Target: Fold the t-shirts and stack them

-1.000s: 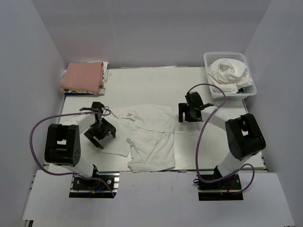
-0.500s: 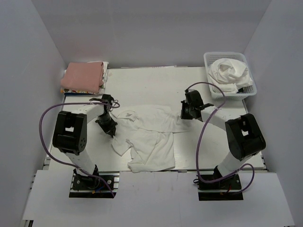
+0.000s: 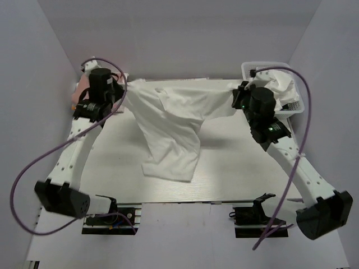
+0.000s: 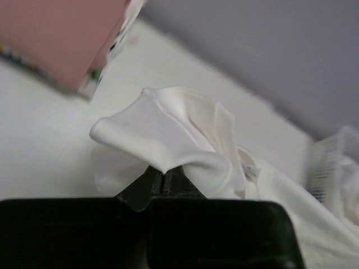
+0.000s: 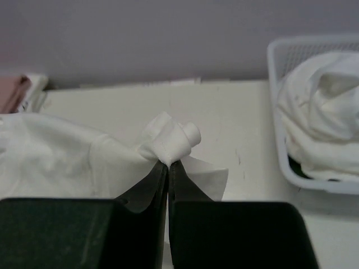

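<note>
A white t-shirt (image 3: 174,120) hangs stretched between my two grippers above the back of the table, its lower end drooping onto the tabletop (image 3: 241,162). My left gripper (image 3: 122,92) is shut on one upper corner of it; the left wrist view shows the bunched cloth (image 4: 168,131) pinched at the fingertips of the left gripper (image 4: 162,171). My right gripper (image 3: 238,96) is shut on the other corner, and in the right wrist view a rolled bit of hem (image 5: 171,140) pokes out above the right gripper (image 5: 168,163). More crumpled white t-shirts (image 3: 273,84) lie in the basket.
The white lattice basket (image 3: 296,107) stands at the back right, close to my right wrist, with its rim (image 5: 277,61) in the right wrist view. A folded pink cloth stack (image 4: 61,39) lies at the back left, behind my left arm. Grey walls enclose the table.
Both grippers shut on the shirt that lay crumpled mid-table, then rose and swung to the back, lifting and spreading it out between them.
</note>
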### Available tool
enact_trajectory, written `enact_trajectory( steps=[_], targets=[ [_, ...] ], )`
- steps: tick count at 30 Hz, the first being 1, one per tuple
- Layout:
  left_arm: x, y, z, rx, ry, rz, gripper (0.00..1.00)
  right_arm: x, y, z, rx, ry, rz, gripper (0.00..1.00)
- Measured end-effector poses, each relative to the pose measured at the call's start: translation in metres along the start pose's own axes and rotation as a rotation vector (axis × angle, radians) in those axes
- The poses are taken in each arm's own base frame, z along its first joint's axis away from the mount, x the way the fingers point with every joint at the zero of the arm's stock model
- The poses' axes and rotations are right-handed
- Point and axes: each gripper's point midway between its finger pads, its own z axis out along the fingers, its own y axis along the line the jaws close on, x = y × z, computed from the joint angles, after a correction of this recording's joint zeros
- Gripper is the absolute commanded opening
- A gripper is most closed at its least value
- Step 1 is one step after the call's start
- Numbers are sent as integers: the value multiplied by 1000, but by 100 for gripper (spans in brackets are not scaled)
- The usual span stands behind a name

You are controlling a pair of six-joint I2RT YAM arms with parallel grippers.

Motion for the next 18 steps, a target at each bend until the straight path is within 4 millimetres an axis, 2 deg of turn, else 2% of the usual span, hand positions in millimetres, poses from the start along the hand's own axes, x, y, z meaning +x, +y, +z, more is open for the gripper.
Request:
enact_trajectory(
  steps=[4, 7, 13, 15, 18],
  targets=[
    [-84, -32, -88, 230, -286, -23, 0, -84, -9, -40, 43, -225, -29, 0],
    [-128, -44, -161, 385, -467, -29, 0, -144, -10, -76, 46, -378, -49, 0],
    [-187, -59, -291, 631, -721, -30, 0, -239, -8, -164, 6, -639, -74, 0],
    [-199, -61, -323, 688, -775, -29, 0, -267, -6, -197, -21, -721, -76, 0],
    [-210, -64, -358, 749, -825, -22, 0, -301, -1, -240, -66, -830, -79, 0]
  ],
)
